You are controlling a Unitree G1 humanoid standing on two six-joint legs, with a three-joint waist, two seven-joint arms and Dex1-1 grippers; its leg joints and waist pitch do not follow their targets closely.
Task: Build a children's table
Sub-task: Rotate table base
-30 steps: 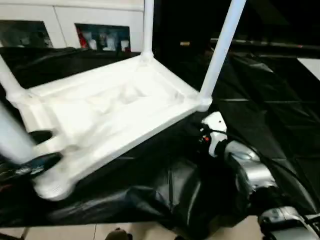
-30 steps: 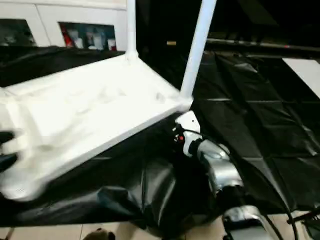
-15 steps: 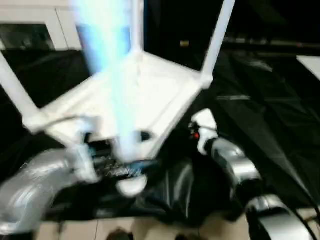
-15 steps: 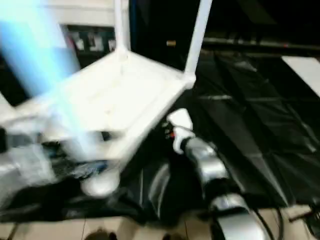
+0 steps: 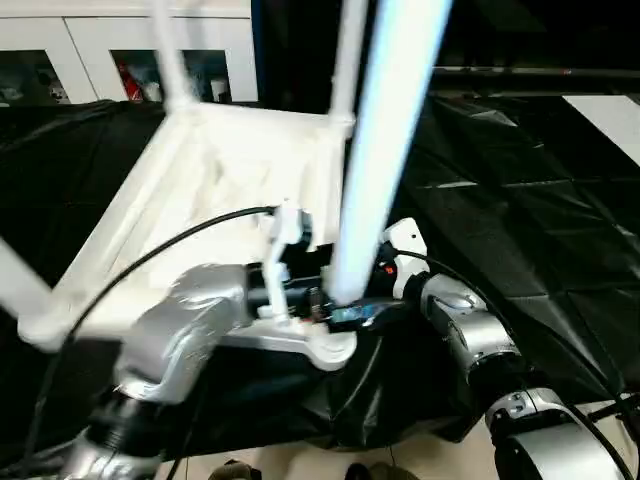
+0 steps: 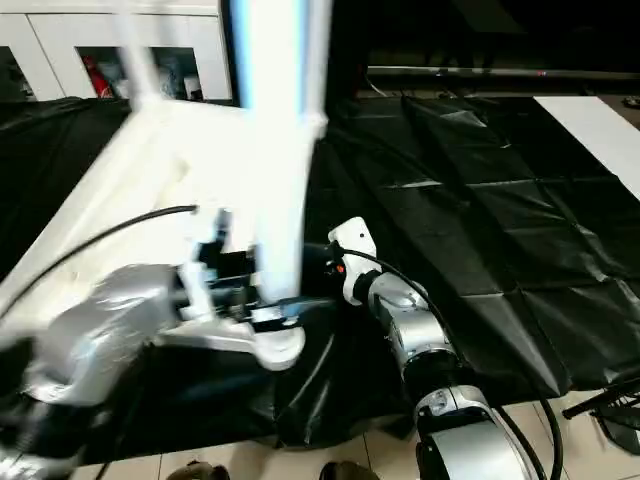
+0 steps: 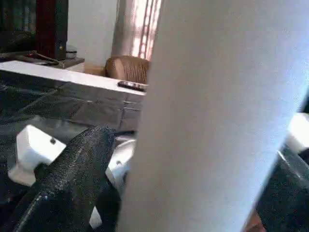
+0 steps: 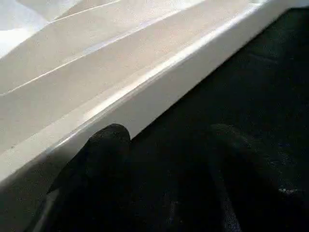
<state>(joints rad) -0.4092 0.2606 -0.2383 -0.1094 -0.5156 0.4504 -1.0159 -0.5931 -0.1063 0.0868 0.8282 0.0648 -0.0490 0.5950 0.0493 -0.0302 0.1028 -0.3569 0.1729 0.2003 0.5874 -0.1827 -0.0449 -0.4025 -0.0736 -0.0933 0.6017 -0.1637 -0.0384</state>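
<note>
Nearest, the left gripper (image 5: 345, 312) clasps the base of a long white tapered leg (image 5: 385, 150), fingers (image 7: 72, 179) set wide around it, at the near corner socket (image 5: 330, 352). Beside it the right gripper (image 5: 385, 275) is at the near edge of the table top (image 5: 230, 190); its fingers (image 8: 104, 159) stand parted, and they seem to hold nothing. The white top lies upside down, ribbed underside up, on the black-draped work surface (image 5: 520, 220). Four legs show, all rising upward; the held one blocks much of the top. Farthest, white cabinets (image 5: 90, 45) line the wall.
</note>
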